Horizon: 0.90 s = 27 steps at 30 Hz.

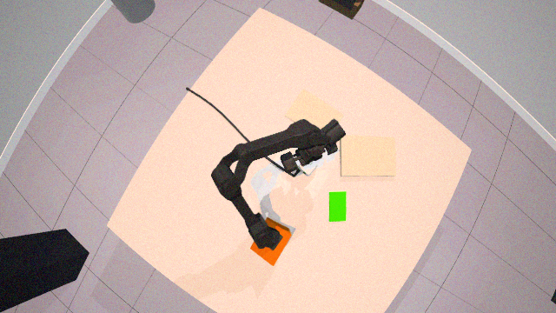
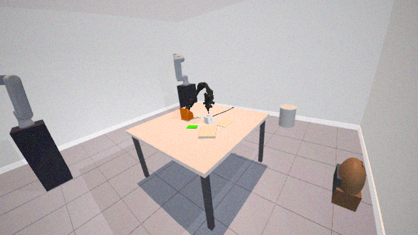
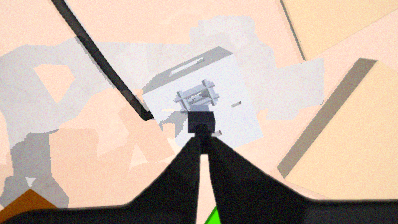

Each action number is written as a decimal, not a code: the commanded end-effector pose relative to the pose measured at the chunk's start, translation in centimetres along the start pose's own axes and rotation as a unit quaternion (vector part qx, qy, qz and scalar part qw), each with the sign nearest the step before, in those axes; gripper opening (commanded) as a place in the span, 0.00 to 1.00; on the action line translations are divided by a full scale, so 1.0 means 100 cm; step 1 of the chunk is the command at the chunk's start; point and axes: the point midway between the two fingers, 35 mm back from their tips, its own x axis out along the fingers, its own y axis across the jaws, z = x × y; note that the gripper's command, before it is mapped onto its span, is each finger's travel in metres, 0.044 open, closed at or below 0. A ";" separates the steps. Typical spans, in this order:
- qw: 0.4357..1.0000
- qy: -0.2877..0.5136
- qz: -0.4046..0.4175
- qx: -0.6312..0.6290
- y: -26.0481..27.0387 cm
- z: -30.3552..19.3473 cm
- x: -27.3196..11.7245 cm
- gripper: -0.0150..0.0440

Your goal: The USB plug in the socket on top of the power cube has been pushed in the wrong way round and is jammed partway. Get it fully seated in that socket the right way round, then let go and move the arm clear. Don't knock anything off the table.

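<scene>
From my distant station, left to right: an orange block [image 1: 282,253] [image 2: 186,114] [image 3: 30,201], flat-faced and matte, stands at the arm's foot. A smooth black cord [image 1: 221,114] [image 2: 223,112] [image 3: 100,60] bends sharply beside the white power cube [image 1: 310,169] [image 2: 208,119] [image 3: 240,85]; I must keep my wrist clear of it.

Near center, my gripper [image 1: 297,167] [image 2: 209,112] [image 3: 203,144] is clamped on the USB plug [image 3: 201,122], a boxy black housing with a pale metal tip, apparently above the cube's socket [image 3: 211,92], a raised grey frame. The plug looks skewed to the cube; whether its tip is wholly free, I cannot tell. I judge this the turning-round stage: confirm clearance, finish the rotation, square the edges, center the tip, then press straight down, gently, backing off if it binds.

Right lie a flat green card [image 1: 337,206] [image 2: 192,126] [image 3: 215,217] and two tan, sharp-edged slabs, one thin [image 1: 314,106] [image 2: 225,123] [image 3: 345,25], one thicker [image 1: 369,156] [image 2: 207,131] [image 3: 355,140].
</scene>
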 end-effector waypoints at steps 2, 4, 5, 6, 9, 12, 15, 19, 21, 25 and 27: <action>0.997 0.000 0.000 0.076 0.000 0.000 0.000 0.25; 0.995 0.000 0.000 0.102 0.000 0.000 0.000 0.25; 0.993 0.000 0.000 0.115 0.000 0.000 0.000 0.25; 0.992 0.000 0.000 0.128 0.000 0.000 0.000 0.25; 0.986 0.000 0.000 0.167 0.000 0.000 0.000 0.25; 0.979 0.000 0.000 0.205 0.000 0.000 0.000 0.25; 0.970 0.000 0.000 0.244 0.000 0.000 0.000 0.25; 0.956 0.000 0.000 0.294 0.000 0.000 0.000 0.25; 0.948 0.000 0.000 0.319 0.000 0.000 0.000 0.25; 0.930 0.000 0.000 0.368 0.000 0.000 0.000 0.25; 0.920 0.000 0.000 0.392 0.000 0.000 0.000 0.25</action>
